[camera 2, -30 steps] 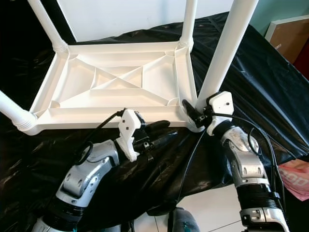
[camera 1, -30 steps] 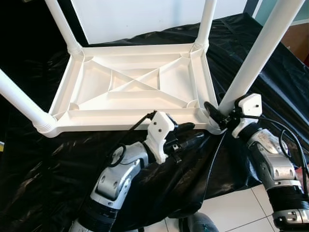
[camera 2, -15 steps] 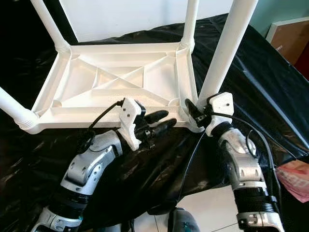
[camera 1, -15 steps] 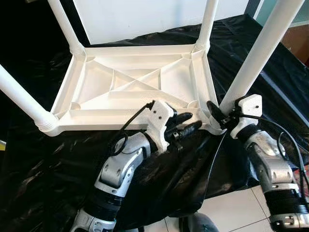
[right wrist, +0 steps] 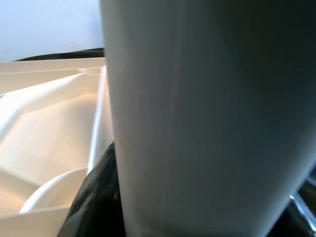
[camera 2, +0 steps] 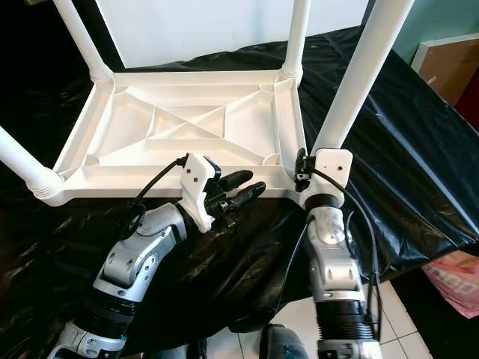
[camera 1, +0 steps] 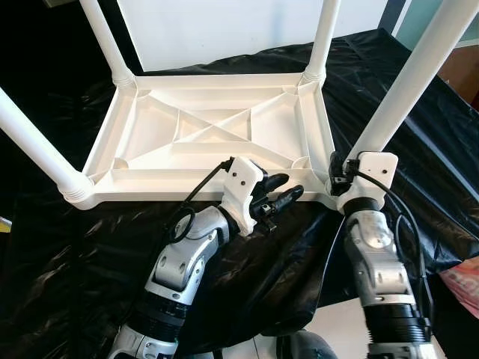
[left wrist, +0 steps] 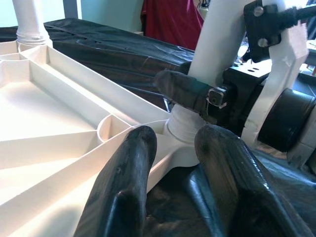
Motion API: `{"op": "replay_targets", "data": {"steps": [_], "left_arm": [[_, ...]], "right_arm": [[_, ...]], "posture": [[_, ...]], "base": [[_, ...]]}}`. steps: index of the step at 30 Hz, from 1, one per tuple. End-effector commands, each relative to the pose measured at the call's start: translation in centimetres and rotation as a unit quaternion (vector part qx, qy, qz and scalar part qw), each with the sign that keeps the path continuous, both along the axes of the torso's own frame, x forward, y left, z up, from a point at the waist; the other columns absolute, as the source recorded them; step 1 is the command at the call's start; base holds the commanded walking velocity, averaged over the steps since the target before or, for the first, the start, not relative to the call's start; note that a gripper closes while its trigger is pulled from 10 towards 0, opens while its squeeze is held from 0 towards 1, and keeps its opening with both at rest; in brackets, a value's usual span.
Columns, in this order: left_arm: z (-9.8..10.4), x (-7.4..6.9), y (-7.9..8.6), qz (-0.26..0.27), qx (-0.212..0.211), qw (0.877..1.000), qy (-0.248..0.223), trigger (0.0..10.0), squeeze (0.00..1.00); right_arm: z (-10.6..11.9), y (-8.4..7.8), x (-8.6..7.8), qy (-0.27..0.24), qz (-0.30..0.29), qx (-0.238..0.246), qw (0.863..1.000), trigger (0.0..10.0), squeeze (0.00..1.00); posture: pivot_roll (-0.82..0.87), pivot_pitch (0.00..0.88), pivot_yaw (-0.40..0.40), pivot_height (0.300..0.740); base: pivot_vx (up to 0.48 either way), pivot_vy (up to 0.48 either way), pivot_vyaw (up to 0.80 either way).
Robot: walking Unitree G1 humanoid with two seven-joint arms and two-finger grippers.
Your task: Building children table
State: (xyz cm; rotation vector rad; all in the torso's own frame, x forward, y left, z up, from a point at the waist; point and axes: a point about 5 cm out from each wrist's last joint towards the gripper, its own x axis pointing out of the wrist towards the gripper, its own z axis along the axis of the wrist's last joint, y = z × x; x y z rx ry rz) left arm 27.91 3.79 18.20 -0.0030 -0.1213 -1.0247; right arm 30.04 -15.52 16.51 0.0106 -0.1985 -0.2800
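Right wrist view: table leg between right pincer fingers.

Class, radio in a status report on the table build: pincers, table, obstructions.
Right pincer clamped round near-right leg at its base. Left pincer open, hovering at the tabletop near edge. Table upside down on black sheet, four legs up. Nothing in the way.

Black sheet, wrinkled and glossy, covers the surface across most of the frame. White panel stands at upper centre. Teal wall at upper right, with brown board below it. White floor tiles at lower right; pink bag at right edge. Daylight even.
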Motion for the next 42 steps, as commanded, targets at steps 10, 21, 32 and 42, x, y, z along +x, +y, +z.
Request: {"op": "replay_targets", "data": {"steps": [10,21,32,42], "left_arm": [[-0.9,-0.2,0.2,0.0,0.034,0.999,-0.017,10.0,0.0],[-1.0,-0.4,0.5,0.008,0.029,0.999,-0.014,10.0,0.0],[-1.3,-1.4,0.6,-0.017,0.05,0.998,-0.016,10.0,0.0],[-1.4,-1.7,0.5,-0.053,0.074,0.996,-0.021,10.0,0.0]], "right_arm": [[-1.4,1.2,-0.6,0.026,-0.002,0.017,1.0,10.0,0.0],[-0.5,1.4,-1.2,-0.005,0.026,0.015,1.0,10.0,1.0],[-0.1,-1.7,-2.1,-0.018,0.173,-0.03,0.984,10.0,0.0],[0.6,-2.2,-1.8,-0.005,0.319,-0.091,0.943,10.0,0.0]], "posture": [[-0.04,0.144,-0.006,0.74],[-0.03,0.158,-0.009,0.74],[-0.03,0.172,0.004,0.74],[-0.03,0.159,0.025,0.74]], "base": [[0.0,0.0,0.0],[0.0,0.0,0.0],[0.0,0.0,0.0],[0.0,0.0,0.0]]}}
